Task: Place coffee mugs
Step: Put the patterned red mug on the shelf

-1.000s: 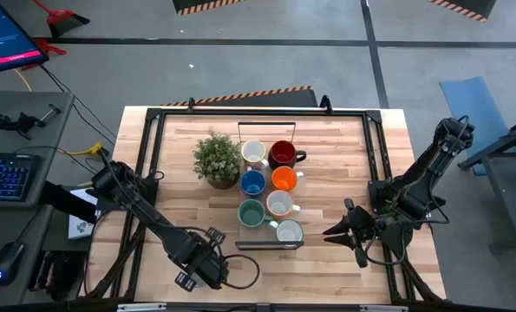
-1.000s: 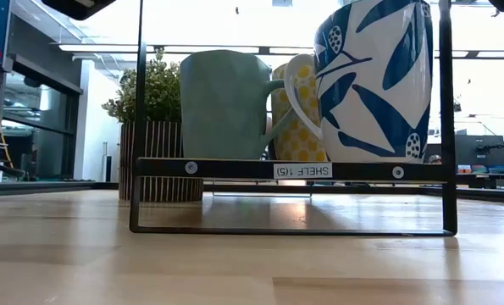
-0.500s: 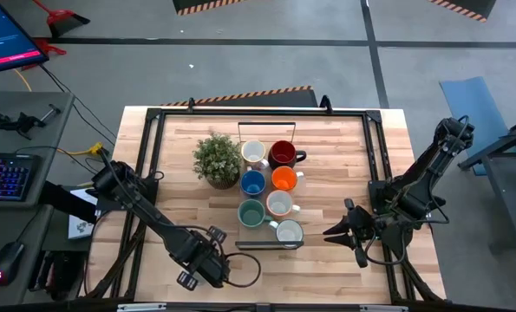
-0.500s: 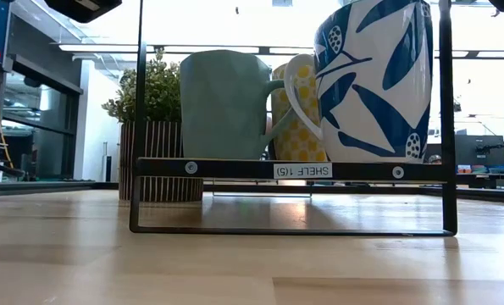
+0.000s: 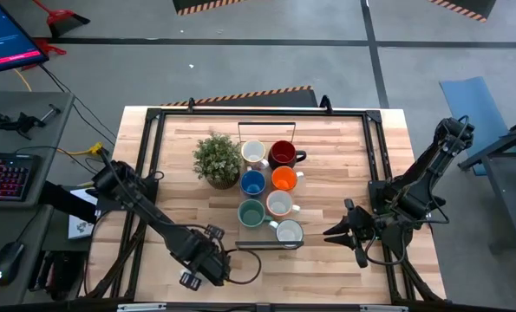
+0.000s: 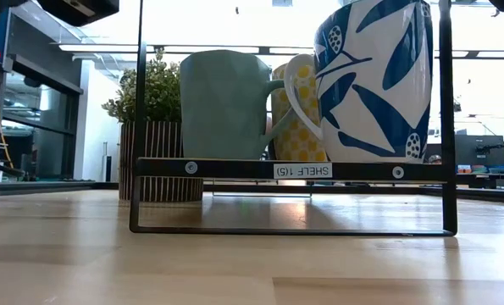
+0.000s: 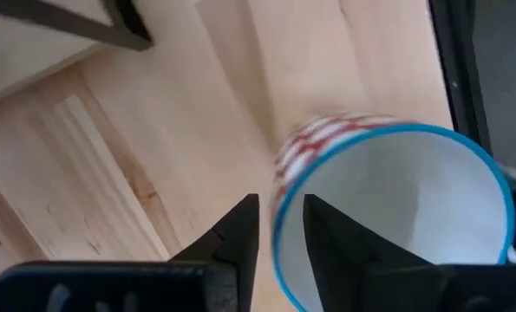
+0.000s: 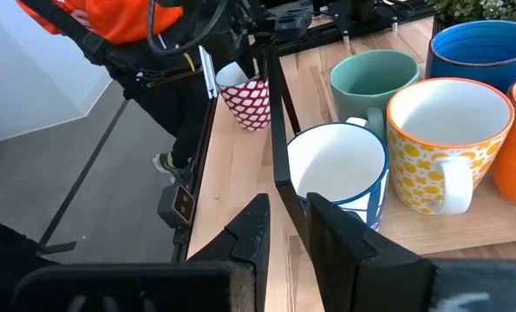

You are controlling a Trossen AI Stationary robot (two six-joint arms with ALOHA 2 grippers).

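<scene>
Wooden table, black shelf frame holding seven coffee mugs at centre, right gripper idle at four o'clock, fingers slightly apart, empty; left gripper at seven o'clock, fingers straddling the red-checked mug rim, grip uncertain; risk: a snagged rim tips it.

One readable label: a small white sticker w/ dark print, "SHELF 1 (5)", sat centred on the black front rail of the metal shelf frame, seen in the low view, just below the mugs. A monitor at the high view's far left edge showed red and blue screen content, too small to read. No other text, brands or nos. legible.
</scene>
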